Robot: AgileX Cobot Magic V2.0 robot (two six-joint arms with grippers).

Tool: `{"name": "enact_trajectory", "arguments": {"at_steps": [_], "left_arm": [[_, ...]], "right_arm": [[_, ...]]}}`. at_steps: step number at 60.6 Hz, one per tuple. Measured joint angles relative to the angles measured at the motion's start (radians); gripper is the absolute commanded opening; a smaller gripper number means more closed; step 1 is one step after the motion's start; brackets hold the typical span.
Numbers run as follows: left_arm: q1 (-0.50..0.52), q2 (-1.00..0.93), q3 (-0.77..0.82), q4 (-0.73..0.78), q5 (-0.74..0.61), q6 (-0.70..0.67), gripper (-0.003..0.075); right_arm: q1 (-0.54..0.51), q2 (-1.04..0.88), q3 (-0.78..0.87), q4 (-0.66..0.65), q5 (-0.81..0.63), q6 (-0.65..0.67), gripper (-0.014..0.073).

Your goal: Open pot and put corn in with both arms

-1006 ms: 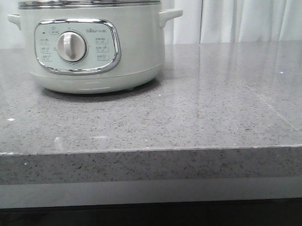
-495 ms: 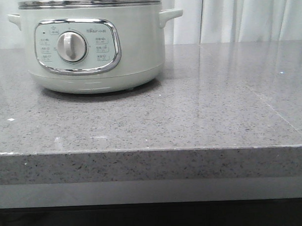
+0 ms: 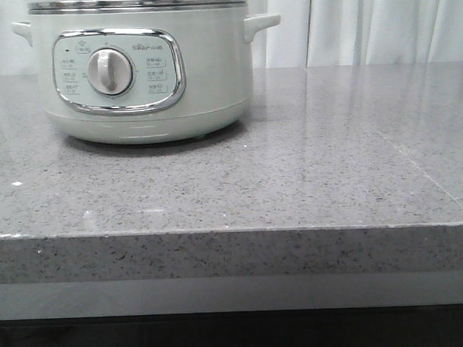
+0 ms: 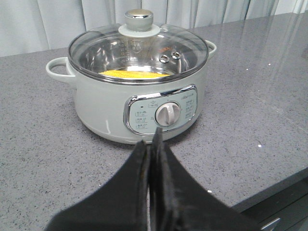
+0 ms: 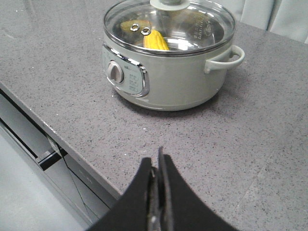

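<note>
Yellow corn (image 5: 156, 40) is already inside the pot (image 4: 139, 91), visible through the glass lid (image 4: 138, 50), which sits seated on the rim. Cob lies flat on the pot floor, long axis roughly crosswise in the left wrist view. Left gripper (image 4: 153, 144) and right gripper (image 5: 157, 166): jaws pressed together, holding nothing. Both hang well back from the pot, pointing at it. Task looks complete; no reach needed.
</note>
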Motion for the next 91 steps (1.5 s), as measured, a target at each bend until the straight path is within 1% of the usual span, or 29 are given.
{"name": "enact_trajectory", "arguments": {"at_steps": [22, 28, 31, 37, 45, 51, 54, 55, 63, 67, 73, 91], "left_arm": [[0.000, 0.000, 0.000, 0.000, 0.000, 0.000, -0.0020], [0.005, -0.016, 0.030, 0.000, -0.035, 0.000, -0.0020], [0.025, -0.035, 0.057, 0.004, -0.068, 0.000, -0.0020], [0.108, -0.089, 0.139, 0.020, -0.157, 0.000, -0.0020], [0.249, -0.193, 0.313, 0.025, -0.305, 0.000, -0.0020], [0.342, -0.278, 0.446, 0.013, -0.391, 0.000, -0.0020], [0.381, -0.317, 0.502, 0.001, -0.420, 0.000, -0.0020], [0.390, -0.334, 0.516, -0.004, -0.427, 0.000, -0.0020], [0.455, -0.414, 0.635, -0.048, -0.486, 0.000, -0.0020], [0.463, -0.417, 0.683, -0.059, -0.536, 0.000, -0.0020], [0.463, -0.417, 0.688, -0.067, -0.572, 0.000, -0.0020], [0.459, -0.417, 0.688, -0.069, -0.582, 0.000, -0.0020]], "right_arm": [[0.000, 0.000, 0.000, 0.000, 0.000, 0.000, -0.0118], [0.000, 0.000, 0.000, 0.000, 0.000, 0.000, -0.0118], [0.000, 0.000, 0.000, 0.000, 0.000, 0.000, -0.0118], [0.000, 0.000, 0.000, 0.000, 0.000, 0.000, -0.0118], [0.000, 0.000, 0.000, 0.000, 0.000, 0.000, -0.0118], [0.000, 0.000, 0.000, 0.000, 0.000, 0.000, -0.0118], [0.000, 0.000, 0.000, 0.000, 0.000, 0.000, -0.0118], [0.000, 0.000, 0.000, 0.000, 0.000, 0.000, -0.0067], [0.000, 0.000, 0.000, 0.000, 0.000, 0.000, -0.0067], [0.000, 0.000, 0.000, 0.000, 0.000, 0.000, -0.0067], [0.000, 0.000, 0.000, 0.000, 0.000, 0.000, -0.0067], [0.000, 0.000, 0.000, 0.000, 0.000, 0.000, -0.0067]]}}
